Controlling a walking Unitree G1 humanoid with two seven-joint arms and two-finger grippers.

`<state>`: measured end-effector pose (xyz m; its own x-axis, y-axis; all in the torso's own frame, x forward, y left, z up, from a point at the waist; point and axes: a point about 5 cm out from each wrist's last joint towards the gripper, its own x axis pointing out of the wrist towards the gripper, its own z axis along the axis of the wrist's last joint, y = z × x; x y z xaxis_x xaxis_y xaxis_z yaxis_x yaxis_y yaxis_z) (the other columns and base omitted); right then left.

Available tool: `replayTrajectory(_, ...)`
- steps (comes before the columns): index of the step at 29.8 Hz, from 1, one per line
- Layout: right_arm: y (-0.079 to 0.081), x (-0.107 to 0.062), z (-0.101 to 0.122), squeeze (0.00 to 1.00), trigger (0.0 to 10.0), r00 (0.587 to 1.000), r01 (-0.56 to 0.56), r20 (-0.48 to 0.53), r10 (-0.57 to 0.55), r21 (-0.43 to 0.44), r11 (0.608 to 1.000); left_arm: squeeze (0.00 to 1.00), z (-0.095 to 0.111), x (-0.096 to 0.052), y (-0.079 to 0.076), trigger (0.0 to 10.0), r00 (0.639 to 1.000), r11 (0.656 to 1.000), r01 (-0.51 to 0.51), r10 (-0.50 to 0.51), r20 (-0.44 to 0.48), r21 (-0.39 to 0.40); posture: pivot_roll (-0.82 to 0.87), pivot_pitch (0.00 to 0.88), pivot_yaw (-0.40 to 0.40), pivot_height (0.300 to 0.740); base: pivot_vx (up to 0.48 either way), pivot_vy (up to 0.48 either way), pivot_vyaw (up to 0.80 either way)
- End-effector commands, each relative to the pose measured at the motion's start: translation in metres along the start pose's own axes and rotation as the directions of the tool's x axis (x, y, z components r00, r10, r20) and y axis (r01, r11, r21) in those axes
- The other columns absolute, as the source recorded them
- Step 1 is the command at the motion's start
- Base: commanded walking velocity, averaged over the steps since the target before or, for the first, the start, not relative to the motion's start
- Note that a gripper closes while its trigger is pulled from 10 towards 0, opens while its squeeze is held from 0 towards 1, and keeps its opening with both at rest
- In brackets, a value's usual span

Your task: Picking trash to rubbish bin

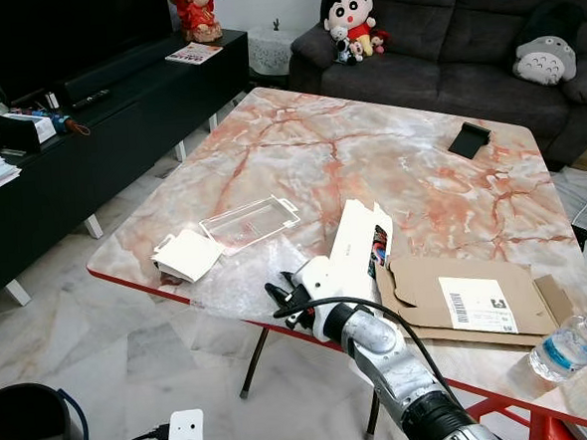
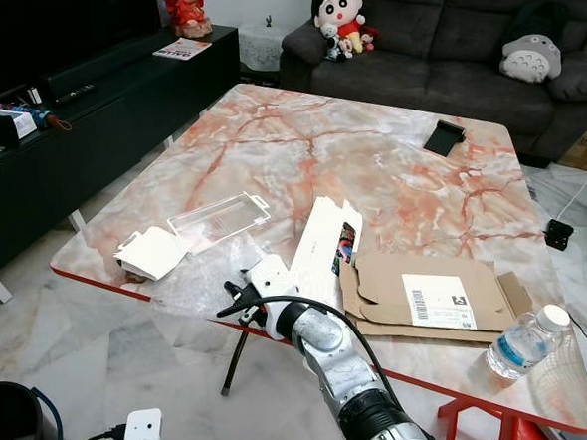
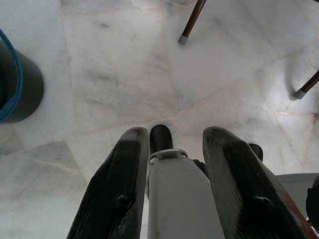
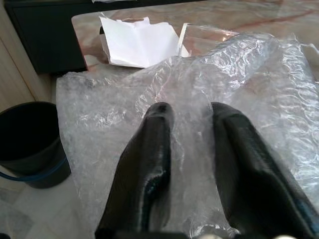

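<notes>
Marble table — bubble wrap, flattened cardboard, bottle on it.

bubble wrap on table edge | bin on floor, left

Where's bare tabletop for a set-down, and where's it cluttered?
Free: the far half of the marble table, bounded by the black tray at the far right. Crowded: the near edge, with white paper, clear plastic tray, bubble wrap under the right end effector, white box, flattened cardboard, water bottle.
</notes>
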<state>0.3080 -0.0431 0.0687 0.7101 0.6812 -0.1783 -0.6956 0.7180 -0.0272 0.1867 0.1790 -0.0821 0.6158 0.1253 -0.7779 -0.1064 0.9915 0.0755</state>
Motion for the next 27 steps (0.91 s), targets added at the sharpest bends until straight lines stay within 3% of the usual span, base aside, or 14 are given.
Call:
replayTrajectory(1, -0.003, 0.001, 0.004, 0.0, 0.0, 1.0, 0.001, 0.004, -0.001, -0.024, 1.0, 0.0, 0.001, 0.0, -0.004, 10.0, 1.0, 1.0, 0.018, -0.017, -0.013, 0.011, -0.04, 0.0, -0.089, 0.74, 0.0, 0.0, 0.0)
replayTrajectory(14, -0.004, 0.005, 0.016, 0.0, 0.3, 0.999, -0.005, 0.052, 0.004, 0.013, 1.0, 0.0, 0.006, 0.002, -0.003, 10.0, 1.0, 1.0, 0.016, -0.016, -0.004, 0.003, -0.03, 0.0, -0.093, 0.74, 0.0, 0.0, 0.0)
replayTrajectory(15, -0.004, 0.007, 0.02, 0.0, 10.0, 0.998, -0.014, 0.065, 0.013, 0.029, 0.999, 0.0, 0.006, 0.002, -0.003, 10.0, 1.0, 1.0, 0.014, -0.014, -0.005, -0.004, -0.03, 0.0, -0.094, 0.74, 0.0, 0.0, 0.0)
replayTrajectory(22, -0.001, 0.012, 0.049, 0.0, 10.0, 0.983, -0.061, 0.18, 0.043, 0.098, 0.993, 0.0, 0.0, 0.0, -0.002, 10.0, 1.0, 1.0, 0.011, -0.012, -0.022, -0.014, -0.03, 0.0, -0.092, 0.74, 0.0, 0.0, 0.0)
replayTrajectory(23, -0.002, 0.012, 0.062, 0.0, 10.0, 0.971, -0.079, 0.236, 0.044, 0.141, 0.987, 0.0, -0.001, 0.0, -0.003, 10.0, 1.0, 1.0, 0.011, -0.012, -0.023, -0.016, -0.03, 0.0, -0.092, 0.74, 0.0, 0.0, 0.0)
replayTrajectory(26, -0.003, 0.012, 0.069, 0.0, 10.0, 0.963, -0.089, 0.267, 0.044, 0.162, 0.983, 0.0, -0.001, 0.0, -0.003, 10.0, 1.0, 1.0, 0.011, -0.011, -0.024, -0.017, -0.03, 0.0, -0.092, 0.74, 0.0, 0.0, 0.0)
replayTrajectory(27, -0.004, 0.011, 0.081, 0.0, 10.0, 0.947, -0.109, 0.319, 0.047, 0.181, 0.977, 0.0, -0.001, 0.0, -0.003, 10.0, 1.0, 1.0, 0.012, -0.012, -0.024, -0.017, -0.03, 0.0, -0.09, 0.74, 0.0, 0.0, 0.0)
